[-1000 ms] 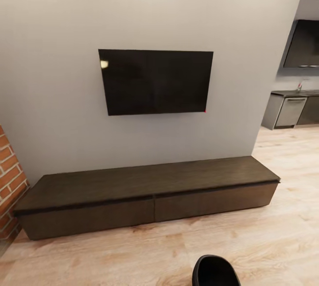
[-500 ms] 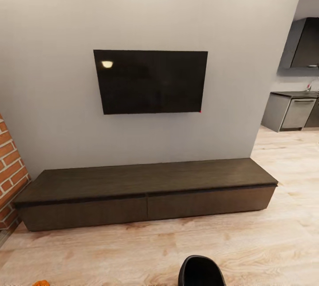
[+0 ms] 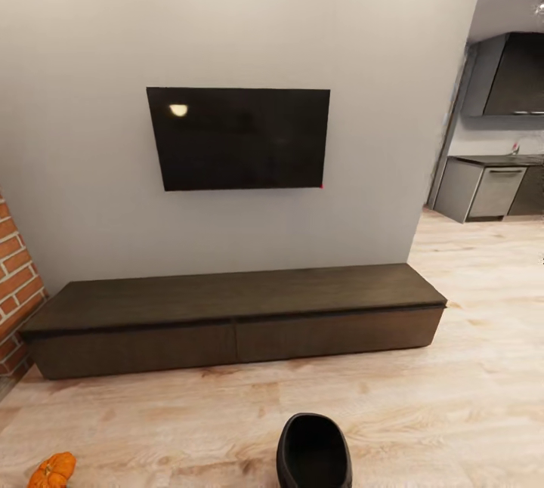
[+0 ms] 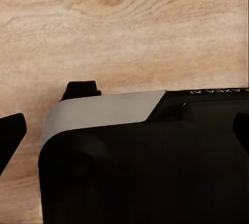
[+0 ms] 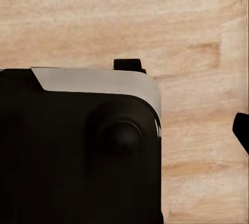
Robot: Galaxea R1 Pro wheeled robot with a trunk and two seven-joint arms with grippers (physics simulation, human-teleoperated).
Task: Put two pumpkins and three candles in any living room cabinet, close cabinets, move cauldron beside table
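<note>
Floorboards first: light, knotty wooden floor [image 3: 423, 427] runs across the whole near part of the head view. At about 6 o'clock, right at the frame edge, sits a black rounded pot-like thing with a dark hollow top [image 3: 313, 452], probably the cauldron, though it's cut off so I can't swear to it. Over at 7 o'clock, in the corner, one small bright orange ribbed pumpkin [image 3: 53, 471] lies on the floor, well apart from the black pot.

Further back, the long low dark brown wooden TV cabinet [image 3: 234, 318] stretches across the middle, against the wall. Both flat drawer fronts look flush, so shut as far as I can see, and its top is bare wood. A red brick bit of wall [image 3: 15, 284] pokes in at 9 o'clock beside its end.

Above the cabinet, around 12 o'clock, a flat black TV screen [image 3: 238, 139] hangs on the pale grey wall. Way off at 2 o'clock there's a kitchen nook with a grey counter [image 3: 491, 186].

Wrist views: black-and-grey robot body over the floor. For the left hand and right hand, I can't tell how far they're open or whether they've got anything.
</note>
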